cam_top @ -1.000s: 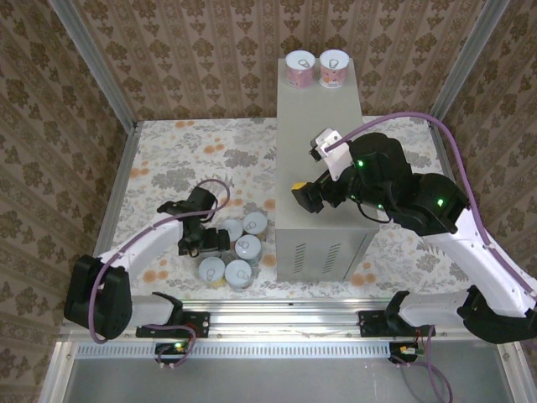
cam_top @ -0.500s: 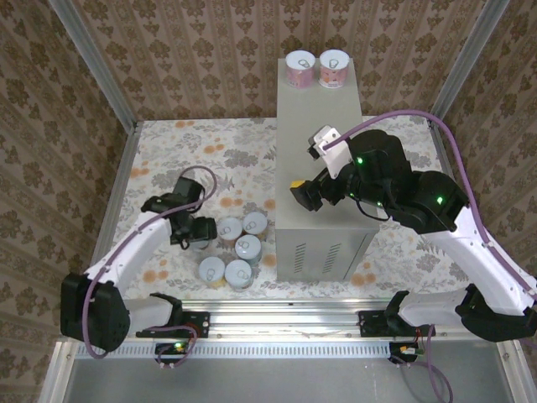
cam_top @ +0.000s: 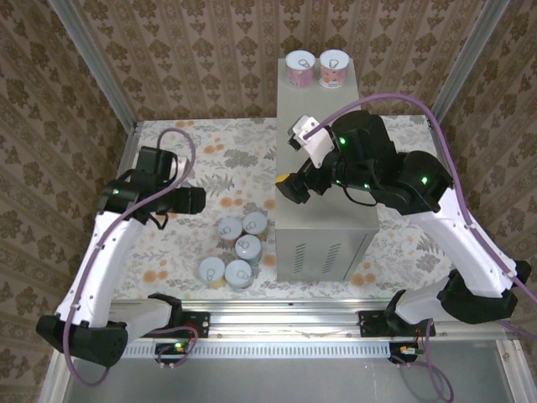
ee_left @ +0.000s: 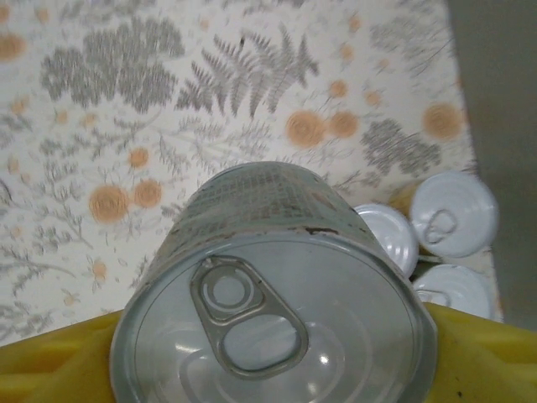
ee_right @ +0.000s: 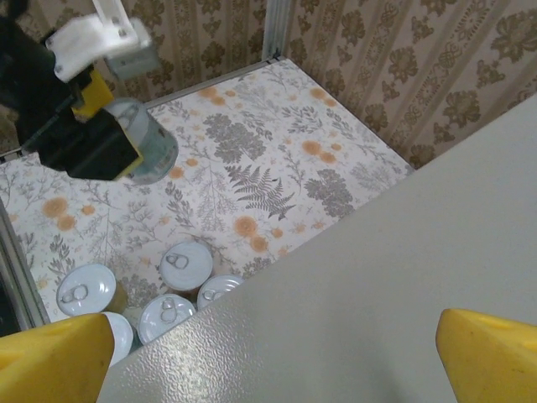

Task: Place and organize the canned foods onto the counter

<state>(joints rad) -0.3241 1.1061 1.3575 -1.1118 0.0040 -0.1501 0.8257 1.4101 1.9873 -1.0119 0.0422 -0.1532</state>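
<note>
At nine o'clock of the counter, the left claw has risen off the floor clamped on a can, leaving five cans below; the right claw waits, jaws apart, over the counter. Third delivery looks underway.

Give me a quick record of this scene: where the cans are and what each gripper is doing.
on counter: two cans, side by side at its far end
on floral floor: five cans, clustered beside the counter
left gripper: shut on held can, raised above the floor
right gripper: open, empty, over the counter top
</note>
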